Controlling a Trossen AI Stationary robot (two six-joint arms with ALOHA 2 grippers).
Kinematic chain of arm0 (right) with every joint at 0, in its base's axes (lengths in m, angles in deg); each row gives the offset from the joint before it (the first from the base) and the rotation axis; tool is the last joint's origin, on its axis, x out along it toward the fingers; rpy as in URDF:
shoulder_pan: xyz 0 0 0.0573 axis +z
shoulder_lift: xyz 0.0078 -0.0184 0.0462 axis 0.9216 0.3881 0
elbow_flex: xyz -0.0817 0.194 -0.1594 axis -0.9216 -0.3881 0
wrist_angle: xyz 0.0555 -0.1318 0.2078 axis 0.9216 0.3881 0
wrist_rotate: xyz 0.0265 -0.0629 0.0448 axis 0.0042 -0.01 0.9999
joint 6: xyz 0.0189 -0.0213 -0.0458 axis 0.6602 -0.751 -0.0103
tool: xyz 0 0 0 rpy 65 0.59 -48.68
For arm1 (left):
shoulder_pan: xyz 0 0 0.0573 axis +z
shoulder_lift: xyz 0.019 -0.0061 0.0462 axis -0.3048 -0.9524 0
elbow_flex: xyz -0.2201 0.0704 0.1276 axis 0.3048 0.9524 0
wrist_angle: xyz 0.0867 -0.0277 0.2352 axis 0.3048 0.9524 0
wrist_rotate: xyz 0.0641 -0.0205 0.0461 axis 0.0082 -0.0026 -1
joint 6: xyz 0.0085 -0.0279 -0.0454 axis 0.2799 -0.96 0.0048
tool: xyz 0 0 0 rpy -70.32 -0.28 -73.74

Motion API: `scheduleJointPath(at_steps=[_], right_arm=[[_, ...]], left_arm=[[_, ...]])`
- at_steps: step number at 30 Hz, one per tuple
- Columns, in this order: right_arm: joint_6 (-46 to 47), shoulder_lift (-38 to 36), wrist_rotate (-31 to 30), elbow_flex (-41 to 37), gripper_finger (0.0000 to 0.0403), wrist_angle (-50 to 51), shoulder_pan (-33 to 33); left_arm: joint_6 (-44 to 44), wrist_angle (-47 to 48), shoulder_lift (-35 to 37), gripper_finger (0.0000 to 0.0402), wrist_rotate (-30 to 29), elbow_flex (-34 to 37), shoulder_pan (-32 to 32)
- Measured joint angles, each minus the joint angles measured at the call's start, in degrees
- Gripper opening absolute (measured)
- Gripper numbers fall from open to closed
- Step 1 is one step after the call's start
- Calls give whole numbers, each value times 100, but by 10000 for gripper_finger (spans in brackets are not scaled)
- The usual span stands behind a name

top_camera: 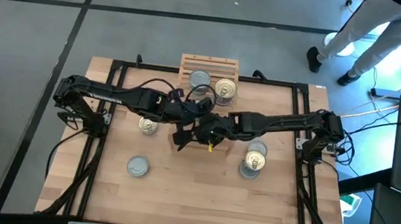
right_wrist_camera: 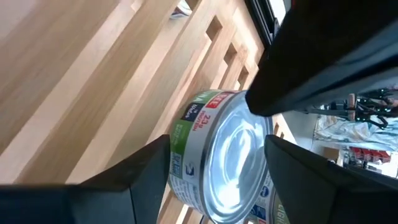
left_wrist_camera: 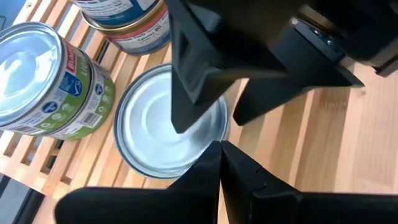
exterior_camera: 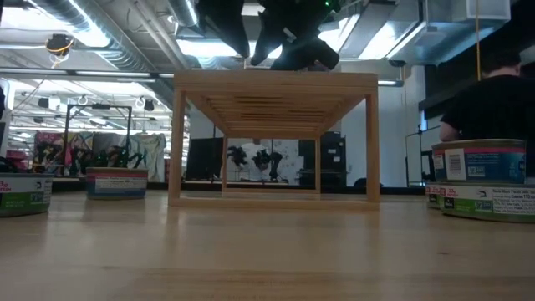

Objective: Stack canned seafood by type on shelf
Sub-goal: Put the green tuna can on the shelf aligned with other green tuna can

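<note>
- Three spots are filled up on the shelf (top_camera: 191, 59): a silver-topped stack, a gold-topped one (top_camera: 225, 89), and a plain-lidded tin.
- Both arms crowd the shelf's front edge. The left gripper (left_wrist_camera: 219, 163) has its fingers pinched together, empty, above a plain-lidded tin (left_wrist_camera: 149, 134).
- The right gripper (right_wrist_camera: 214, 165) spreads wide around a green-labelled can (right_wrist_camera: 214, 152), not clearly clamped.
- Still on the desk (top_camera: 192, 193): one gold tin (top_camera: 147, 125), one grey tin (top_camera: 137, 166), and a gold tin resting on two grey ones. About halfway, I'd judge.
</note>
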Motion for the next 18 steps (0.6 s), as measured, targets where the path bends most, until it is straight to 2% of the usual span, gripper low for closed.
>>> scheduleJointPath(at_steps=[11,18], right_arm=[[-47,-9,-146,22,257,29,-32],[650,-15,-374,703,257,1010,270]], left_arm=[[2,142,39,5,4,0,-111],[-168,489,393,5,24,-28,-507]])
